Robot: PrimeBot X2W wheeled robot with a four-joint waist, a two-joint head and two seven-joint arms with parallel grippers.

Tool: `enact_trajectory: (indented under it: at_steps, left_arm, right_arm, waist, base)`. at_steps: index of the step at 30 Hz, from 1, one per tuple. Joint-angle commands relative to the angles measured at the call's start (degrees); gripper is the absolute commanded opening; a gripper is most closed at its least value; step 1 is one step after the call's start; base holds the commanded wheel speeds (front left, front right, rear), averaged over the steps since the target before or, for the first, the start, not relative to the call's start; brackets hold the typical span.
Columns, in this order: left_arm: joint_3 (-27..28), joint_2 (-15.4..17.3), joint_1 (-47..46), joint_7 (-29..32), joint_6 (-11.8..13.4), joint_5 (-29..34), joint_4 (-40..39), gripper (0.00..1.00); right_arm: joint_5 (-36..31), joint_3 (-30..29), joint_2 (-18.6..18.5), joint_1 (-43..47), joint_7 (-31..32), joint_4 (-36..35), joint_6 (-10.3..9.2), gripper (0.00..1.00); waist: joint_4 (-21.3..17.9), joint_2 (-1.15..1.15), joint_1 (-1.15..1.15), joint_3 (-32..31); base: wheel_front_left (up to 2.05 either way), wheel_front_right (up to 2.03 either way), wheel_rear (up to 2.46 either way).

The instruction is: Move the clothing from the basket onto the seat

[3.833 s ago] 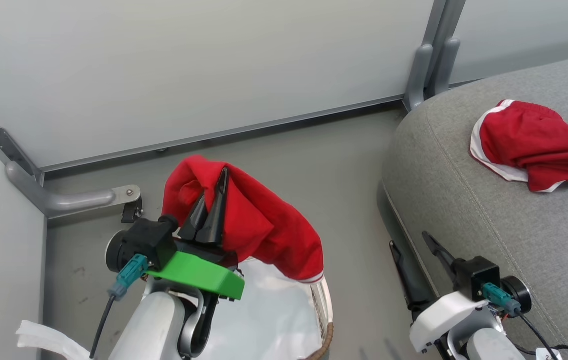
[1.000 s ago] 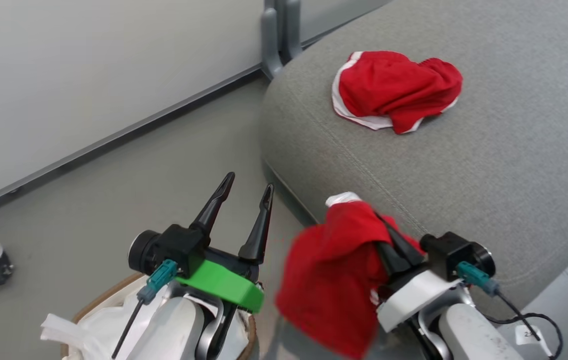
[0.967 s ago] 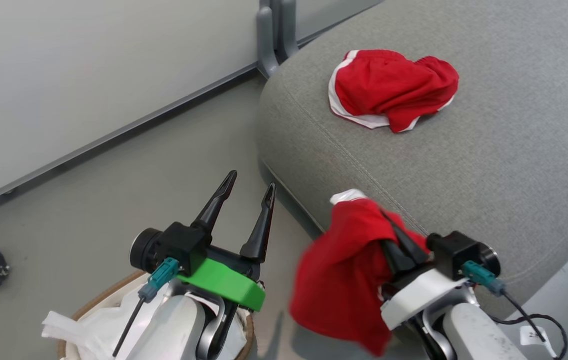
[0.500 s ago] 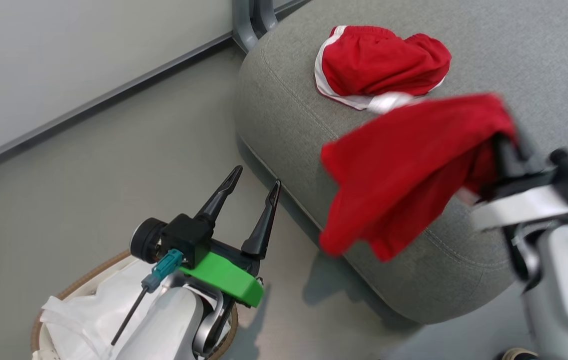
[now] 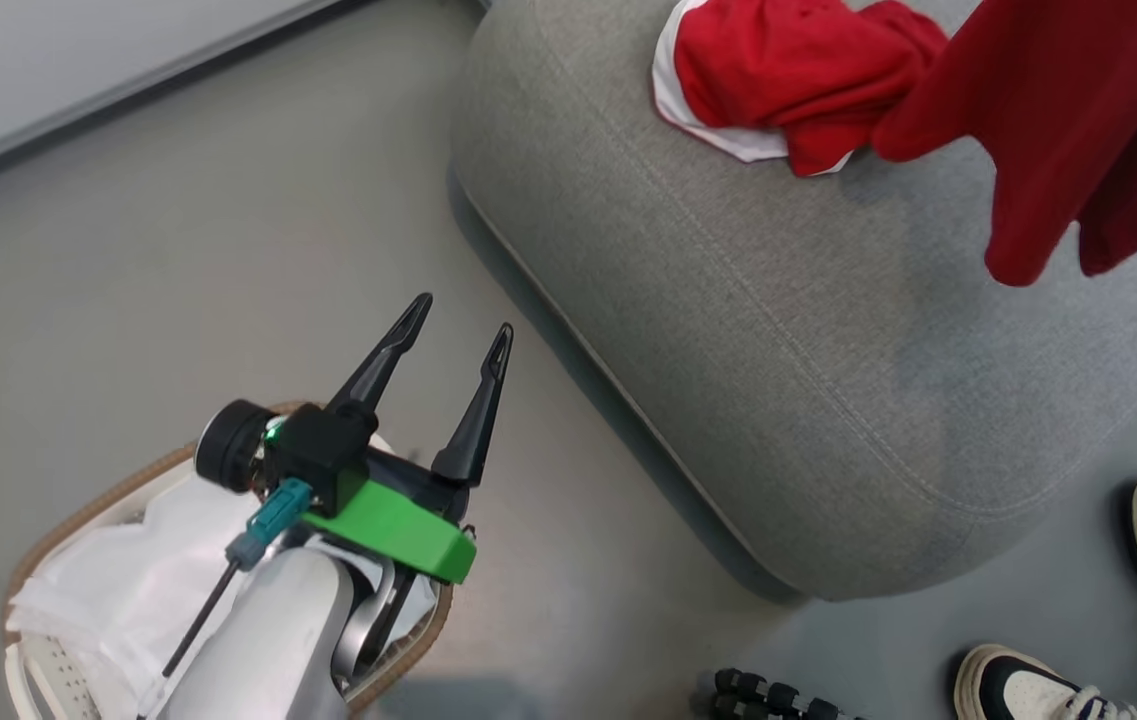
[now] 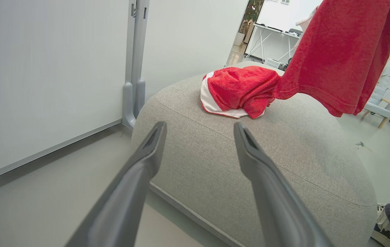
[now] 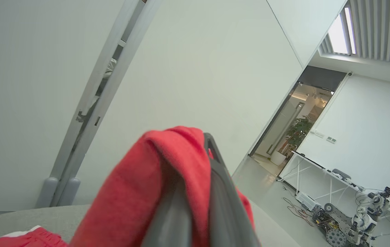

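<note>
Hanging clear above the seat (image 5: 778,350), the plain red garment (image 5: 1078,120) is clamped in the right gripper (image 7: 198,164). Beside it, the white-trimmed red garment (image 5: 778,80) lies crumpled near the seat's rounded far corner. Off the seat, the left gripper (image 5: 460,315), fingers spread and holding nothing, hovers over the rim of the basket (image 5: 98,488) with its white liner (image 5: 128,570).

Probably a robotics lab: bare partition walls (image 7: 198,68), another robot (image 7: 369,211) beside a white desk (image 7: 313,169).
</note>
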Motion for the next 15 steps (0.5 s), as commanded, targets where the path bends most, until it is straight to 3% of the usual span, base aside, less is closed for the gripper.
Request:
enact_trajectory:
  at_steps: [1, 8, 15]
  left_arm:
    - [-0.41, 0.63, -1.81, -0.03, -0.17, 0.57, -0.43, 1.0]
    - [-2.27, 2.46, -5.94, -0.03, -0.17, 0.48, -1.4, 1.0]
    - [-2.22, 4.01, -7.82, -0.03, -0.17, 0.46, -2.06, 1.0]
  right_arm:
    - [-1.51, -1.36, -0.6, -1.75, -0.08, 1.88, -0.08, 0.0]
    - [-7.52, -9.42, -1.54, -9.2, -0.08, 9.6, -0.08, 0.0]
    - [-12.25, -14.66, 1.86, -10.87, -0.07, 13.21, -0.08, 0.0]
  waist:
    - [2.23, 0.0, 0.0, 3.87]
    - [8.11, 0.0, 0.0, 10.2]
    - [12.12, 0.0, 0.0, 14.9]
  base:
    - [0.0, 0.0, 0.0]
    - [0.0, 0.0, 0.0]
    - [0.0, 0.0, 0.0]
